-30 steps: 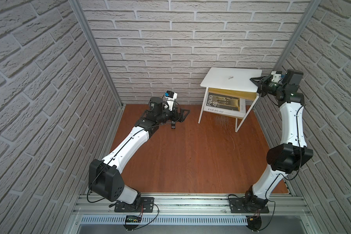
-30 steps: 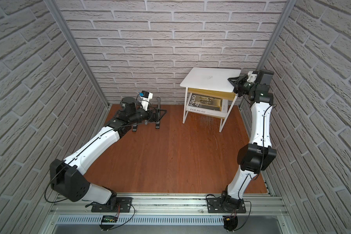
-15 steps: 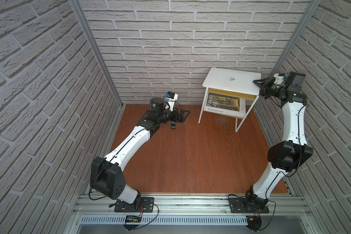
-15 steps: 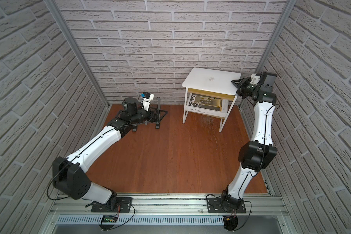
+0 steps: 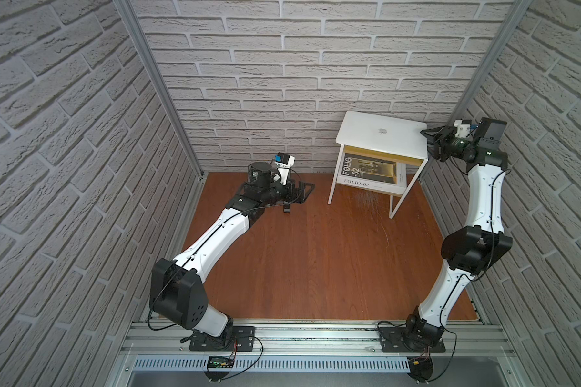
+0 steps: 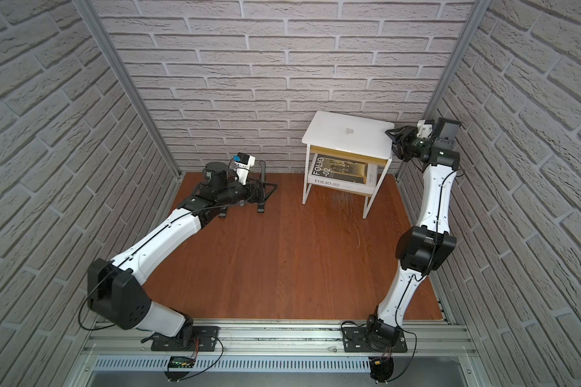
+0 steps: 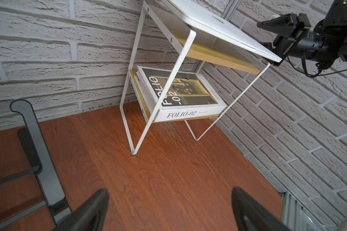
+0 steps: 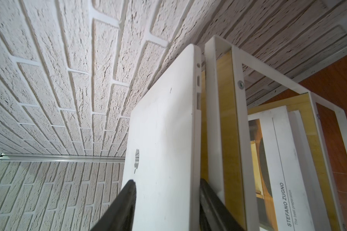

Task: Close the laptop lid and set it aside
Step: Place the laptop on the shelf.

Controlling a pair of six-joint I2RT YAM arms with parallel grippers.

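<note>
The laptop lies shut on the top tier of the white shelf, at about 1 o'clock on the worktop. Its lid faces up, logo showing. The right hand sits at the laptop's 3 o'clock edge, jaws part-open and straddling it, with the upper finger clear of the lid. The left hand hangs at 11 o'clock, spread wide and empty, beside the dark grey stand.
</note>
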